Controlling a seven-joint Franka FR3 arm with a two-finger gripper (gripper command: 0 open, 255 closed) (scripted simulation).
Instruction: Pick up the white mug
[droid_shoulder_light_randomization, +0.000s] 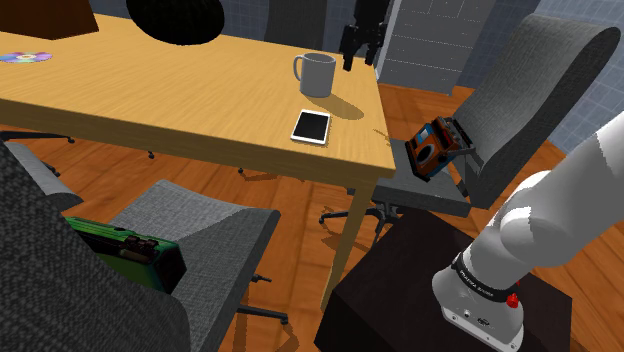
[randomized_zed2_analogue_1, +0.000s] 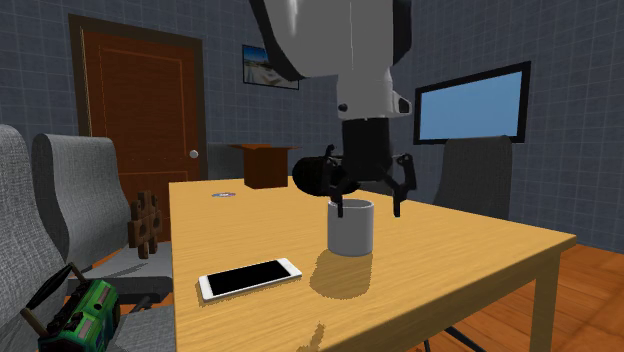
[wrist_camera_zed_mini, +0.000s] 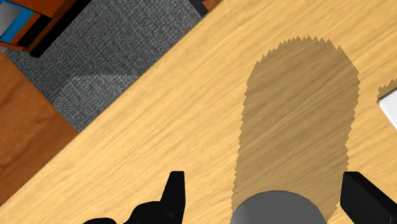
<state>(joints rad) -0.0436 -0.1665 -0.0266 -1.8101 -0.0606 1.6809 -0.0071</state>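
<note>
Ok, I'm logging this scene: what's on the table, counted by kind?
Mug: 1
Phone: 1
Disc: 1
Brown box: 1
Black round object: 1
Total: 5

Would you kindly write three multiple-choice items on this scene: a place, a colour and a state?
1. Where does the phone lie? A. on the table beside the mug; B. inside the mug; C. on a chair seat.
2. What colour is the phone's screen? A. red; B. black; C. green.
3. How is the tool set? A. shut on the mug; B. shut on the phone; C. open.
1 A: it lies flat on the tabletop, apart from the mug. 2 B: black face, white frame. 3 C: in the wrist view its fingers stand apart, the mug's rim between them untouched.
</note>
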